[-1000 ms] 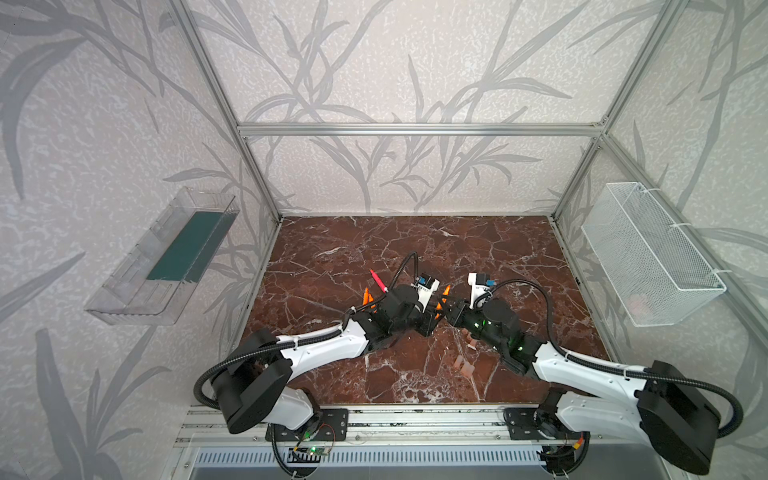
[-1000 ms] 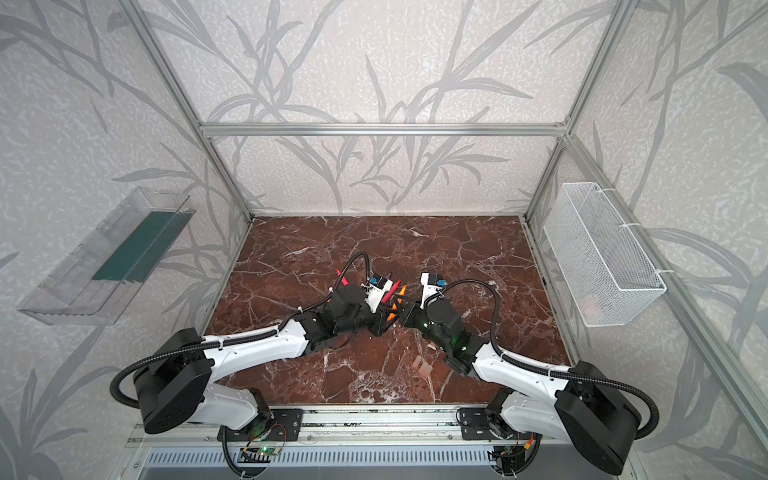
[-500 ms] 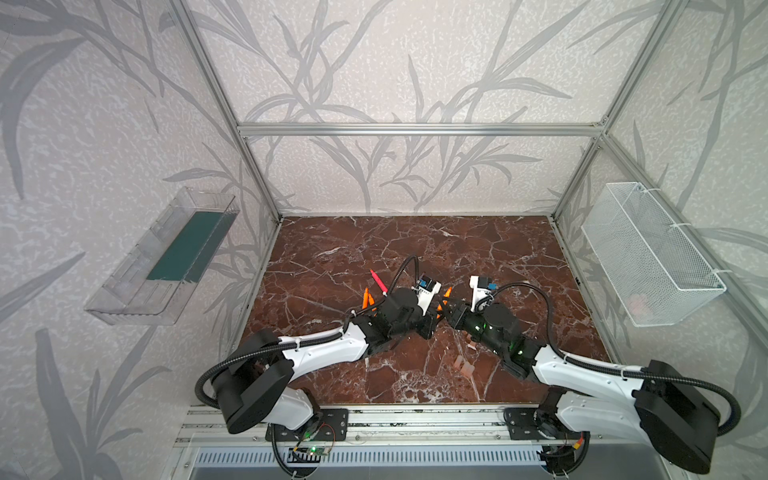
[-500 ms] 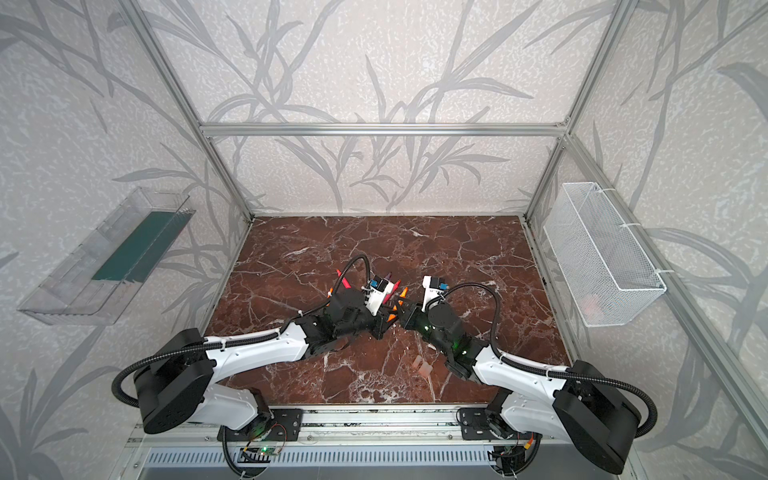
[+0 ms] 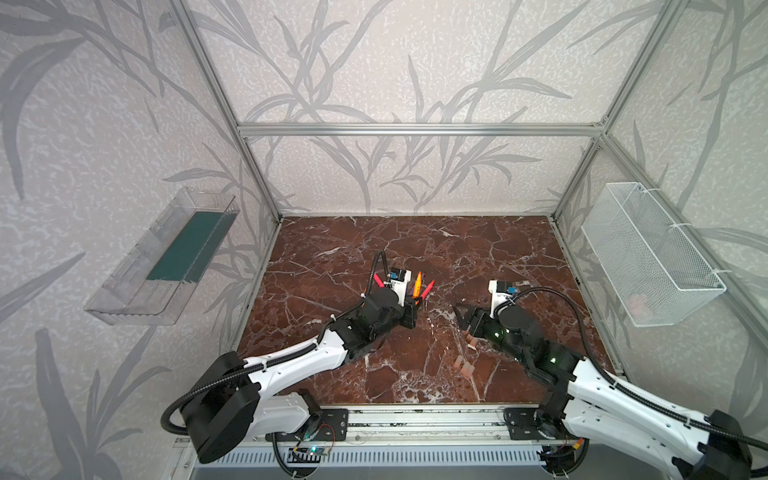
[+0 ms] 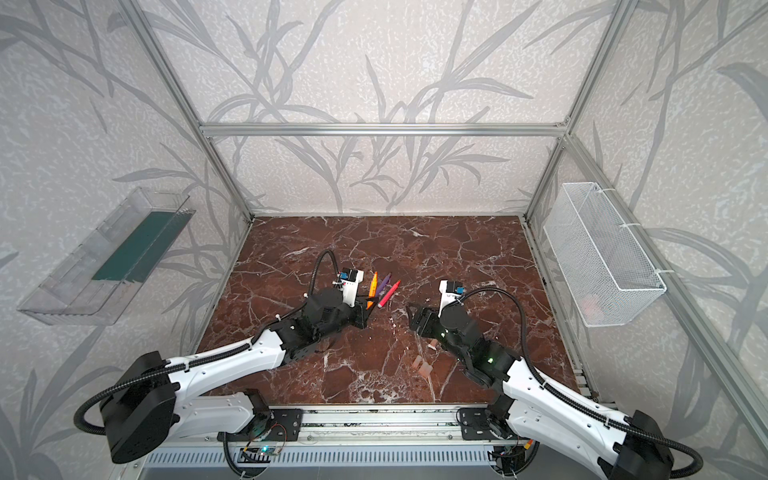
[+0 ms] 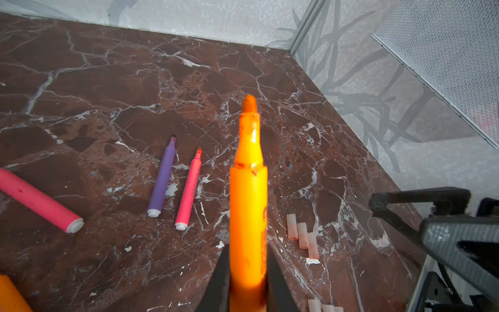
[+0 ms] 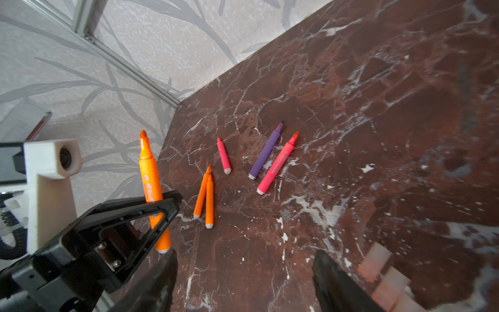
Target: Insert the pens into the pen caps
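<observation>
My left gripper (image 7: 248, 270) is shut on an orange pen (image 7: 248, 189); the pen's uncapped tip points away from the jaws, above the marble floor. In both top views the left gripper (image 5: 411, 309) (image 6: 365, 311) sits mid-table with the orange pen (image 6: 372, 286) sticking out of it. My right gripper (image 8: 243, 259) (image 5: 463, 318) is open and holds nothing, a short way to its right. A purple pen (image 8: 266, 151), two pink pens (image 8: 278, 164) (image 8: 223, 156) and two orange pens (image 8: 205, 197) lie loose. Pale pen caps (image 7: 301, 235) (image 5: 463, 368) lie near the right gripper.
A white wire basket (image 5: 648, 257) hangs on the right wall and a clear plastic tray (image 5: 166, 257) on the left wall. Aluminium frame posts edge the marble floor (image 5: 478, 249). More caps (image 8: 383, 270) lie close beside the right fingers.
The two grippers met at mid-table. My left gripper has shut on the orange pen, and my right gripper has opened and drawn back to the right.
</observation>
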Action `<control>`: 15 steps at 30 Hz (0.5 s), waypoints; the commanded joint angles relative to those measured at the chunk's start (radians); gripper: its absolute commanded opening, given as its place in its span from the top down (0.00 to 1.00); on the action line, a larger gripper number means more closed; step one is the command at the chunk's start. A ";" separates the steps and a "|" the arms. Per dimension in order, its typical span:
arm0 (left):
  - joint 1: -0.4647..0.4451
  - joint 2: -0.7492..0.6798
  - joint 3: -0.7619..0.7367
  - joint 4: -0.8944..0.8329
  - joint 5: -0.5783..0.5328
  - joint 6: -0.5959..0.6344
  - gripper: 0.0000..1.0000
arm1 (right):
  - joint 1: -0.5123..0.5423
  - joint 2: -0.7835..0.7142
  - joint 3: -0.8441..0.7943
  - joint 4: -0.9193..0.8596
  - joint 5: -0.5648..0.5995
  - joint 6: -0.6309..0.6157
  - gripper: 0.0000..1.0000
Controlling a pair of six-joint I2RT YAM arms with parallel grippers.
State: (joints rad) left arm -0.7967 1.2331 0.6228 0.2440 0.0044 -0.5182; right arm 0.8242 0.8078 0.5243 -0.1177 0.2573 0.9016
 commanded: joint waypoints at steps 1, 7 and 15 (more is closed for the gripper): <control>0.032 -0.031 -0.029 -0.047 0.014 -0.091 1.00 | 0.006 -0.001 0.052 -0.307 0.085 0.113 0.32; 0.055 -0.138 -0.046 -0.205 -0.018 -0.131 1.00 | 0.009 0.027 0.058 -0.428 0.032 0.178 0.48; 0.053 -0.201 -0.075 -0.268 0.049 -0.106 1.00 | 0.009 -0.059 -0.071 -0.462 0.046 0.150 0.50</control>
State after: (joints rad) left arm -0.7433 1.0492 0.5705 0.0242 0.0212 -0.6132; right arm 0.8268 0.7792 0.5167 -0.5529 0.2817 1.0508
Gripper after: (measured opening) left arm 0.166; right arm 0.503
